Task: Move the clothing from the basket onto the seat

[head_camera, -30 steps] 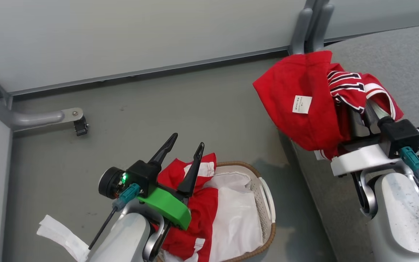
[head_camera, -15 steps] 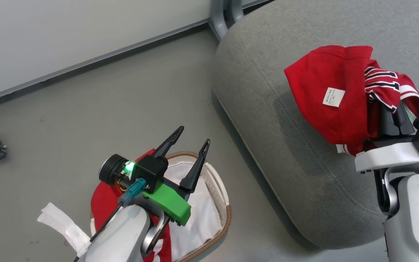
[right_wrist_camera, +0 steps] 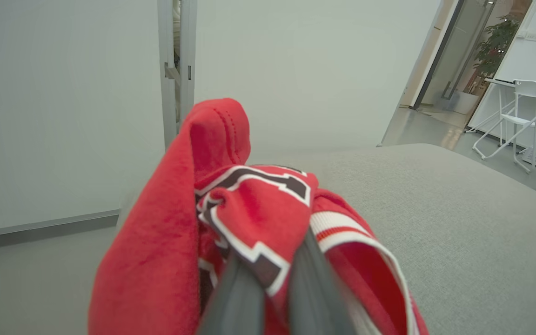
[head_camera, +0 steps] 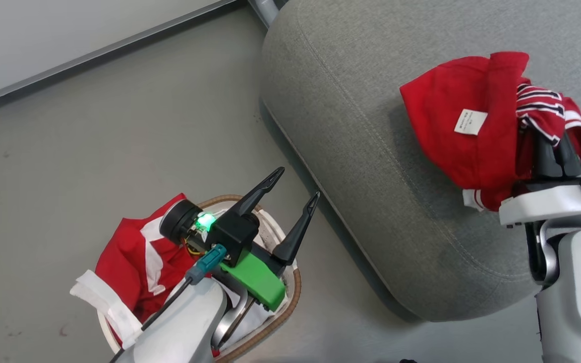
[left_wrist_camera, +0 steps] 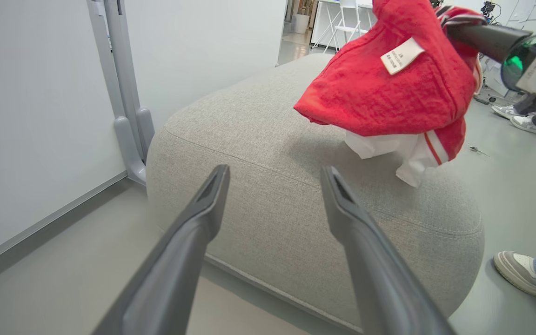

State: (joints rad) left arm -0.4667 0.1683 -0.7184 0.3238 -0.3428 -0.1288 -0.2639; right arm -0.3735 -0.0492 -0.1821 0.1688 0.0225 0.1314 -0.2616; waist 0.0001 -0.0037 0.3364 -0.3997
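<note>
about half done by my reckoning: the right gripper [head_camera: 553,151] is clenched on 1 red jersey [head_camera: 462,136] that hangs over the seat [head_camera: 351,101], not yet let go, while 1 more red garment [head_camera: 129,252] lies in the basket [head_camera: 293,297] under the spread, empty left gripper [head_camera: 298,182].

Soft, even, bright indoor light fills all three views. In the head view the red clothing [head_camera: 452,146] throws a faint shadow on the seat [head_camera: 341,126] to its lower left. The right gripper's fingers [right_wrist_camera: 240,302], bottom centre of the right wrist view, are blurred.
</note>
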